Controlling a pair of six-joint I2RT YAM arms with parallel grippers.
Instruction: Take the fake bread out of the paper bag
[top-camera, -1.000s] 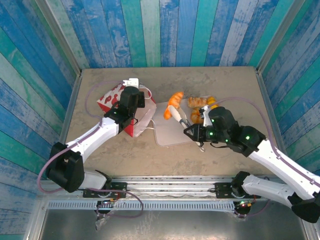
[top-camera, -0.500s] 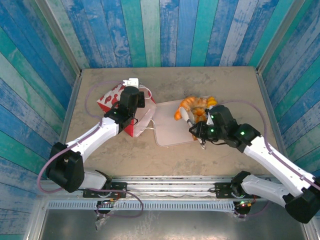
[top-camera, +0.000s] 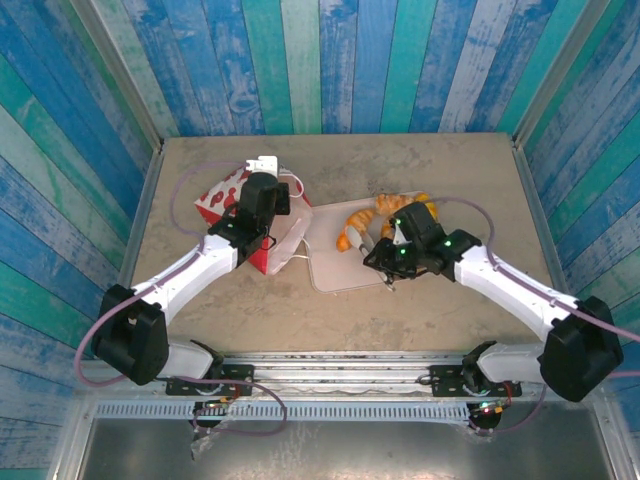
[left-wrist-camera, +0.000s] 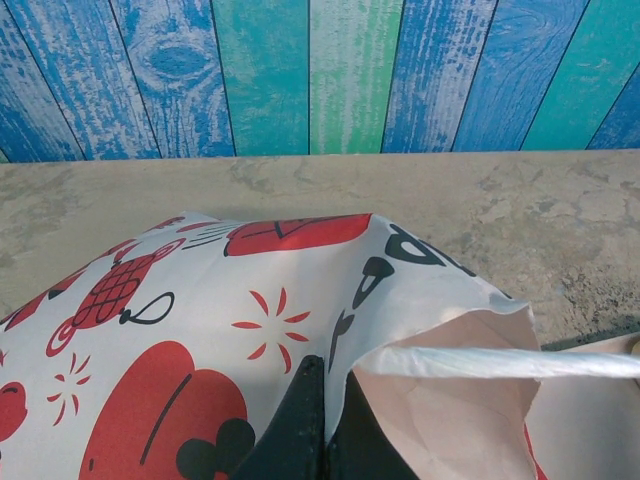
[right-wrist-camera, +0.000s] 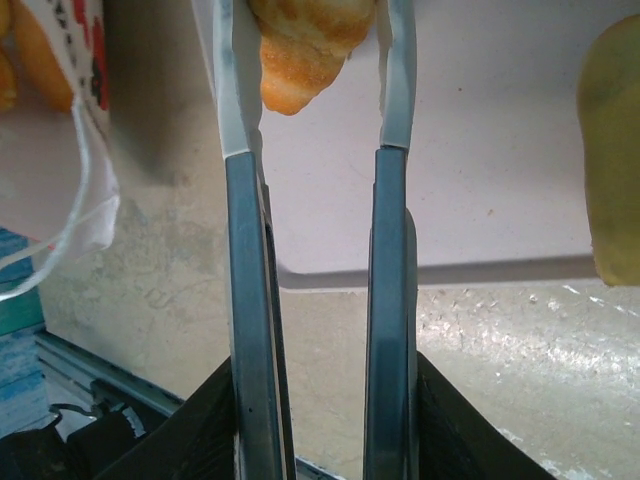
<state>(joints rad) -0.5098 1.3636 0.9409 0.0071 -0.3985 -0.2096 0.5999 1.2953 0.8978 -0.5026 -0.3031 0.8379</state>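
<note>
Tapering golden-orange fake bread (right-wrist-camera: 305, 45)

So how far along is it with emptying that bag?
Several pastries already lie at the pale tray's far corner. The right gripper holds another pastry over it, while the left gripper pinches the paper bag rim. The bag's depths are hidden, so what remains is unclear.

Red white-printed bag (top-camera: 222, 197) sitting tilted at the surface's (top-camera: 450, 160) left, mouth gaping rightward, one golden-orange bread (top-camera: 349, 224) piece hanging in the right pincer (right-wrist-camera: 308, 30) over the tray (top-camera: 335, 270), others clustering beside it
</note>
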